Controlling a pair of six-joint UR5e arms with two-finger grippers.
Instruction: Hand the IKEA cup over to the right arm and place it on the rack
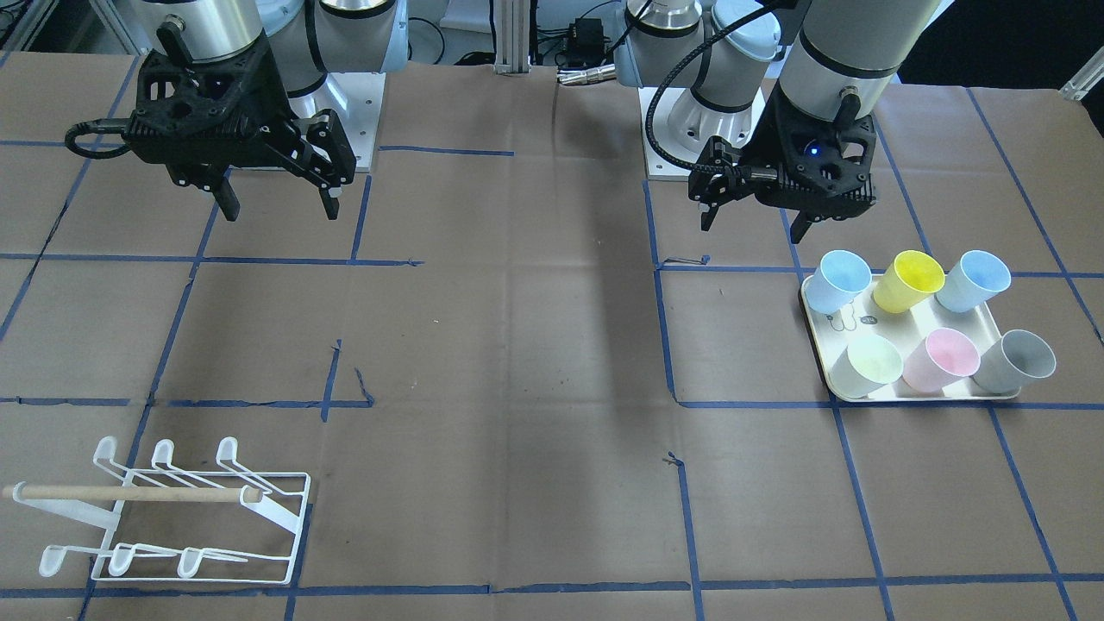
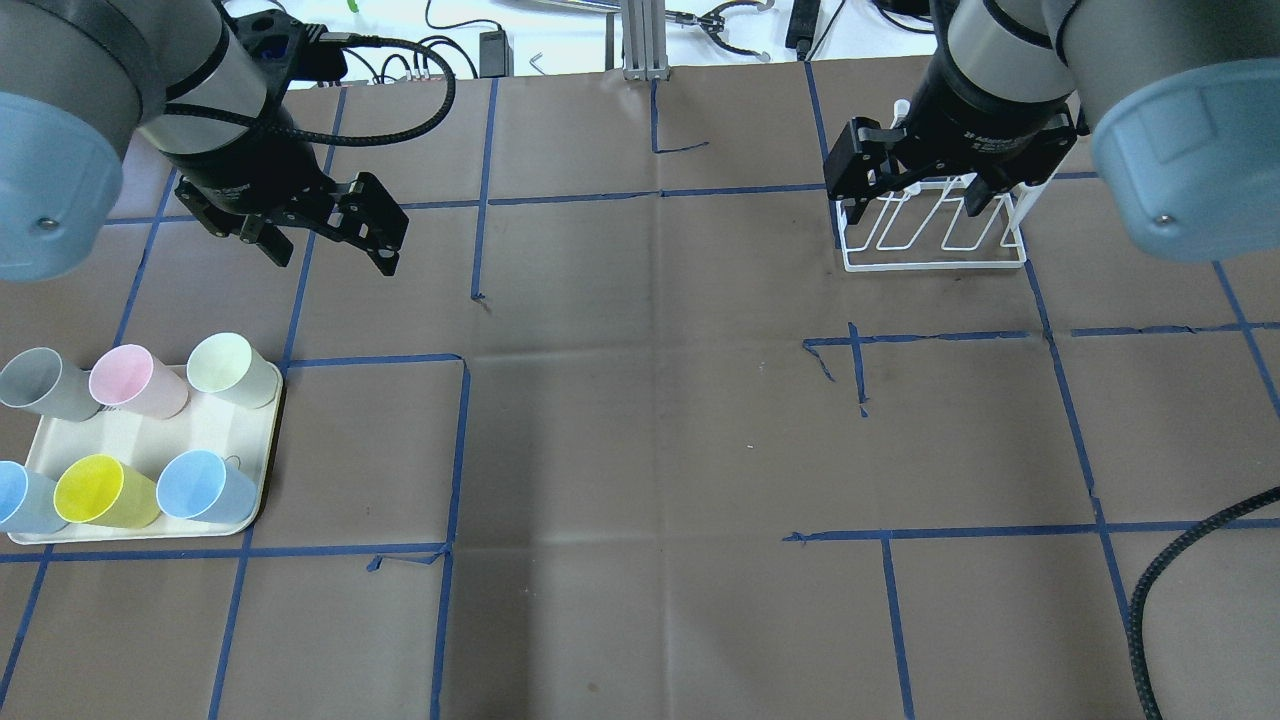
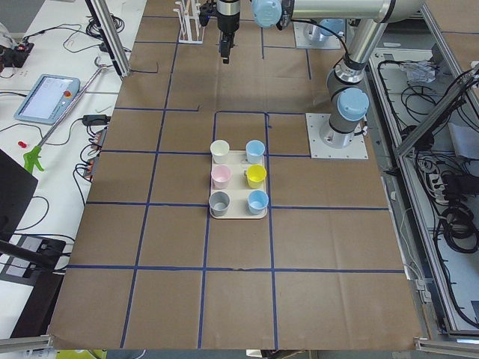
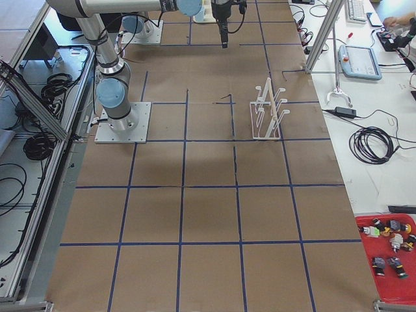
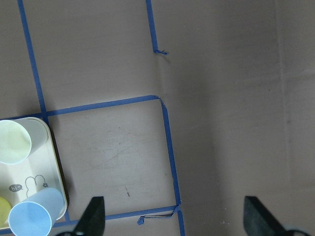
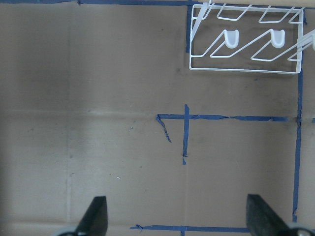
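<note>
Left to right in your overhead view: a cream tray [image 2: 150, 432] holds six plastic IKEA cups, all upright with mouths up. The grey cup [image 2: 40, 383], pink cup [image 2: 135, 380] and pale green cup [image 2: 230, 368] form the row farther from the robot. A blue cup [image 2: 20, 497], a yellow cup [image 2: 100, 492] and a second blue cup [image 2: 205, 487] form the nearer row. None is held. The left gripper [image 2: 330, 255] hangs raised above the table [image 2: 650, 430] near the tray, its fingers spread wide with nothing between them. Across the brown paper and its grid of blue tape [image 2: 455, 450], the right gripper [image 2: 915, 190] hovers high as well, fingers likewise parted and empty. The white wire rack [image 2: 935, 266] appears behind it here, but your front-facing view puts the rack at the operators' edge of the table, well below that gripper and well apart from the tray. A wooden dowel [image 1: 129, 493] lies across the rack's prongs, and no cup hangs on it.
</note>
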